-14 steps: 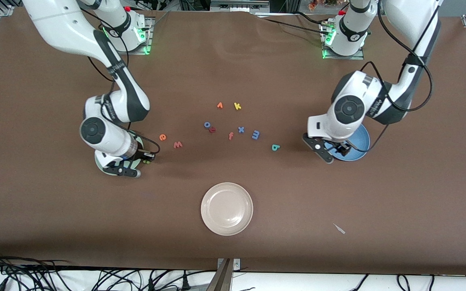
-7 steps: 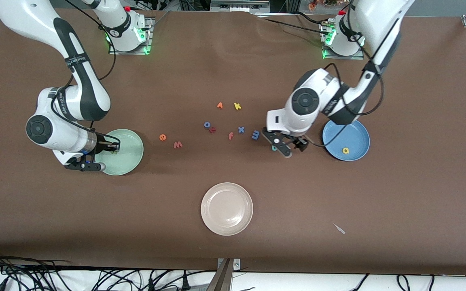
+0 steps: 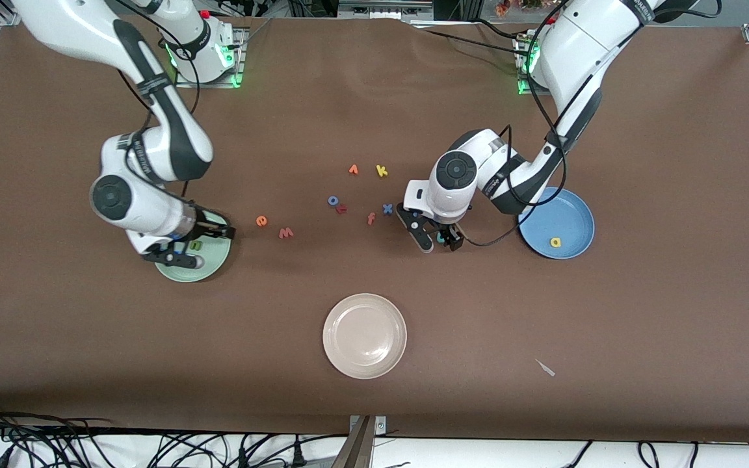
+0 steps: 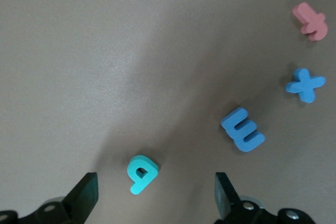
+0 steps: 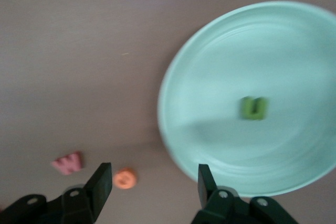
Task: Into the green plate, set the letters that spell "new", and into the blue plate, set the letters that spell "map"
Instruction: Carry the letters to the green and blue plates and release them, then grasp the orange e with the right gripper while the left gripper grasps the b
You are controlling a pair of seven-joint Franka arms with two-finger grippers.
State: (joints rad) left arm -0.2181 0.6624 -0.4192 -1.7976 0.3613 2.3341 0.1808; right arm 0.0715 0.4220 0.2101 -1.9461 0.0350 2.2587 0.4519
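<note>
The green n (image 3: pixel 196 245) (image 5: pixel 254 107) lies in the green plate (image 3: pixel 209 270) (image 5: pixel 210 66). My right gripper (image 3: pixel 197 249) (image 5: pixel 152 187) hangs open over that plate's rim, with nothing in it. The orange e (image 3: pixel 261 221) (image 5: pixel 125 178) and the salmon w (image 3: pixel 286 232) (image 5: pixel 68 162) lie on the table beside the plate. The yellow a (image 3: pixel 555 242) is in the blue plate (image 3: pixel 573 211). My left gripper (image 3: pixel 438 242) (image 4: pixel 156 198) is open right above the teal p (image 3: pixel 440 237) (image 4: pixel 142 173). The blue m (image 4: pixel 242 129) lies close by; the left arm hides it in the front view.
A cream-white plate (image 3: pixel 365 336) sits nearer the front camera. Other loose letters lie mid-table: blue x (image 3: pixel 387 208) (image 4: pixel 305 84), red f (image 3: pixel 370 218) (image 4: pixel 311 20), a blue o (image 3: pixel 333 200), orange v (image 3: pixel 353 169), yellow k (image 3: pixel 381 171).
My right gripper has opened and let go of the green n, which now lies in the green plate. The left arm has swung from the blue plate to over the teal p.
</note>
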